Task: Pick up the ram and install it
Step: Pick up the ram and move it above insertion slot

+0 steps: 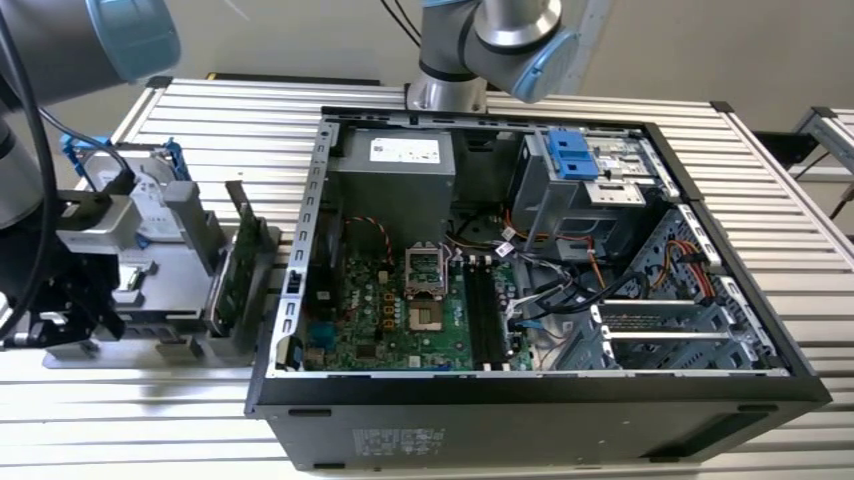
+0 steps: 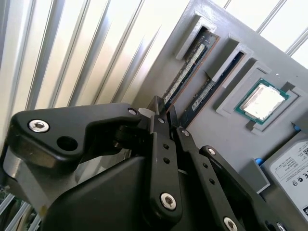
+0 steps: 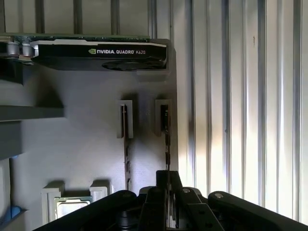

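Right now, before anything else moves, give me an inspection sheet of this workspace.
Surface: slatted metal table carrying an open computer case and a grey parts holder.
Job's things: two ram sticks stand edge-on in the holder's slots. The edge stick runs up to the gripper, and the inner stick sits beside it.
Clutter: graphics card, processor and hard drive, all in the holder.
Gripper: gripper over the holder, at the end of the edge stick.
Cables: loose wires inside the case; black cable along the arm.
Surroundings: arm base behind the case; second table at the exterior view's right.
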